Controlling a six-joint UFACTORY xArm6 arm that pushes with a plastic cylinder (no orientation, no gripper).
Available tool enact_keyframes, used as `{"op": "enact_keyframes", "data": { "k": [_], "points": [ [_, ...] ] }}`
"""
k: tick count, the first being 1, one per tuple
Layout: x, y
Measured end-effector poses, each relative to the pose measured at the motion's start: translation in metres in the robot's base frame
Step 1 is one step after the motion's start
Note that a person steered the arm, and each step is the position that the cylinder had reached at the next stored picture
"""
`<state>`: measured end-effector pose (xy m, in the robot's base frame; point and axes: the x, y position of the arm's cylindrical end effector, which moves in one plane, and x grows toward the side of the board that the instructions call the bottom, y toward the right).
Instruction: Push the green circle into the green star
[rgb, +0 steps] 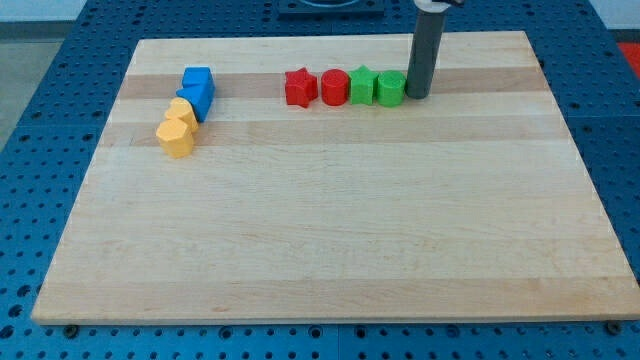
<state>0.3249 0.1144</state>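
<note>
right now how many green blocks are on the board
2, both in the row near the view's top: the green star beside the red circle, and the green circle touching it, my tip at its right. None seem hidden.

Light is bright and even across the pale wooden surface (330, 220), with no hard glare and no blown-out patches. Shadows are soft and short: the blocks cast only faint dark edges at their bases, and the dark rod (426, 50) leaves a weak shadow close to its foot. Focus is sharp over the whole frame, wood grain readable throughout. The surface's edges look straight, with perspective narrowing toward the view's top.
</note>
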Motion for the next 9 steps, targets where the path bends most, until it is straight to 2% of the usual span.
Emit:
{"op": "enact_keyframes", "data": {
  "k": [1,7,8,9],
  "points": [
    [0.019,0.0],
    [0.004,-0.032],
    [0.01,-0.033],
    [0.024,-0.057]
  ]
}}
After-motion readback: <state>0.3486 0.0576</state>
